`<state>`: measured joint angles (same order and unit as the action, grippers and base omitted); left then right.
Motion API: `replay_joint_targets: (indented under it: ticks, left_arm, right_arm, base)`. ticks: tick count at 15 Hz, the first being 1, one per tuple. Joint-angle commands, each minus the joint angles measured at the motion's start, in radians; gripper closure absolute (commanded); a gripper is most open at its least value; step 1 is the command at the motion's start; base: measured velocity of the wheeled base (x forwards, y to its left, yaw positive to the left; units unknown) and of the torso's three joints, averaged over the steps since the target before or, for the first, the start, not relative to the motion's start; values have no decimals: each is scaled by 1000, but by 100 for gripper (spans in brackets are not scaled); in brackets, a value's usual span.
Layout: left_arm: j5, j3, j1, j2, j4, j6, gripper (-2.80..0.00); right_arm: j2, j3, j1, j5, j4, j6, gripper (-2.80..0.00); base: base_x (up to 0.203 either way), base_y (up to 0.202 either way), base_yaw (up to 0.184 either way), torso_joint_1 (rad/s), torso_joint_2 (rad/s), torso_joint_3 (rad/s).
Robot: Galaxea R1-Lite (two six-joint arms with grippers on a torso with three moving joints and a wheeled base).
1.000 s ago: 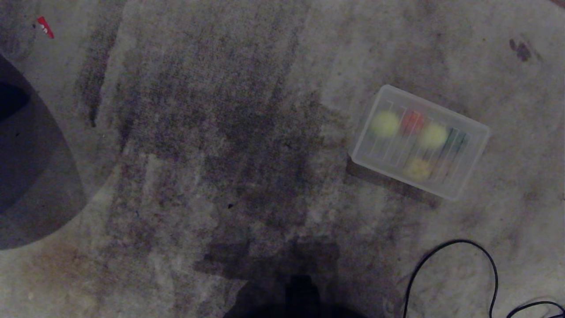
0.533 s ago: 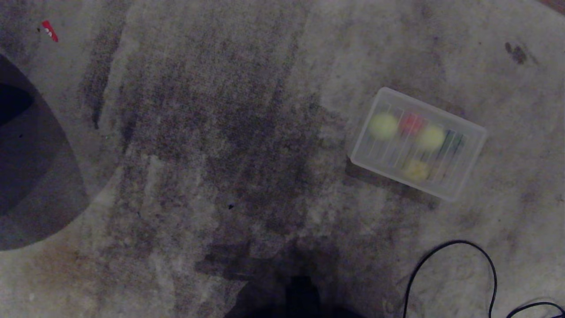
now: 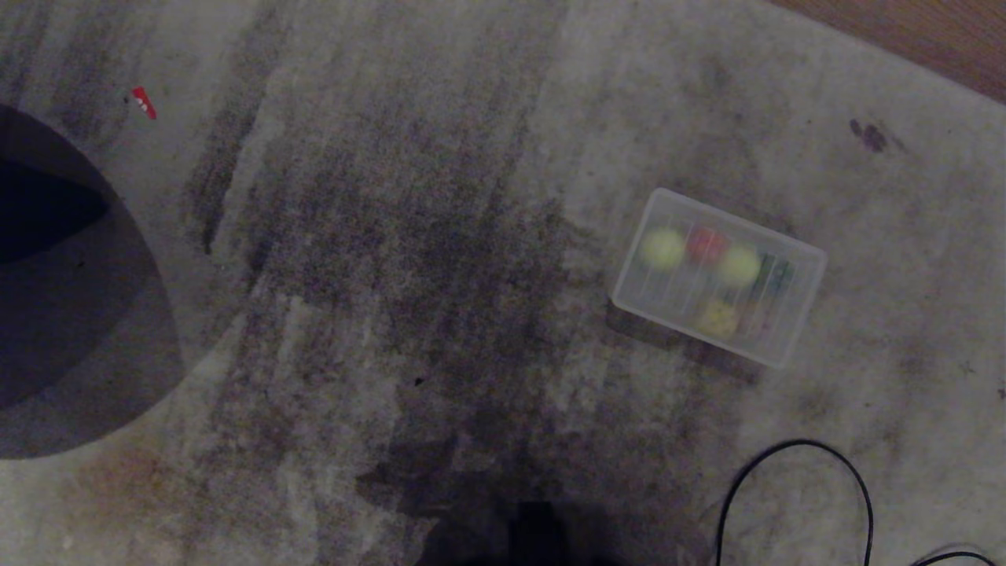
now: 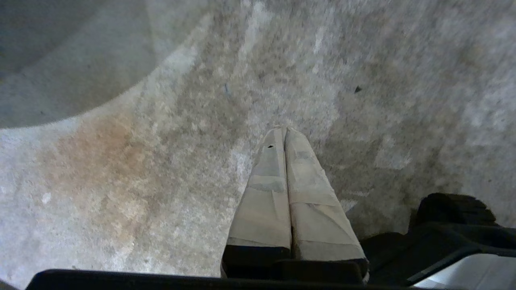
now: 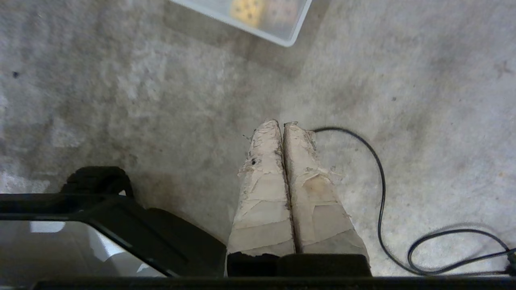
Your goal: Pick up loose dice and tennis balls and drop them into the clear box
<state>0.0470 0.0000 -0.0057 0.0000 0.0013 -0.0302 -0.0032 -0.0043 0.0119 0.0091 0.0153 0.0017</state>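
Observation:
The clear box (image 3: pixel 660 313) lies on the grey carpet, right of centre in the head view. Inside it sit two tennis balls (image 3: pixel 662 248) (image 3: pixel 737 266), a red die (image 3: pixel 706 244), a yellow die (image 3: pixel 717 318) and a dark green die (image 3: pixel 774 279). The right wrist view catches one corner of the clear box (image 5: pixel 288 38) with the yellow die (image 5: pixel 246 10) and a peach die (image 5: pixel 280 12). No loose dice or balls show on the carpet. My left gripper (image 4: pixel 284 131) and right gripper (image 5: pixel 281 123) hang shut and empty over bare carpet, outside the head view.
A black cable (image 3: pixel 794 446) loops on the carpet in front of the box, close to the right gripper's tips (image 5: pixel 381 189). A small red scrap (image 3: pixel 143 102) lies far left. A dark rounded shape (image 3: pixel 63 314) fills the left edge. Wooden floor (image 3: pixel 927 39) borders the carpet's far right.
The whole head view has shifted as the camera rose and tilted: the box looks smaller and the wooden floor has come into view. Nothing on the carpet has moved.

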Motion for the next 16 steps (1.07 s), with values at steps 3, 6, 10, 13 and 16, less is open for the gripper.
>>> replay_joint_targets:
  ticks: [3, 6, 10, 13, 16]
  left_arm:
    - [0, 2, 0, 2, -1, 0, 0]
    - [1, 2, 0, 2, 0, 0, 0]
    - [0, 2, 0, 2, 0, -2, 0]
    - [1, 2, 0, 2, 0, -2, 0]
    - [1, 2, 0, 2, 0, -2, 0]
  right_arm:
    - [3, 0, 0, 0, 0, 0, 0]
    - [3, -1, 2, 0, 0, 0, 0]
    - [3, -1, 0, 0, 0, 0, 0]
    - [3, -1, 1, 0, 0, 0, 0]
    - [3, -2, 0, 0, 0, 0, 0]
  base:
    - [0, 0, 0, 3, 1, 204]
    - [0, 0, 0, 2, 2, 207]
    - [0, 0, 0, 3, 4, 204]
    - [0, 0, 0, 3, 6, 203]
    - [0, 0, 0, 2, 2, 201]
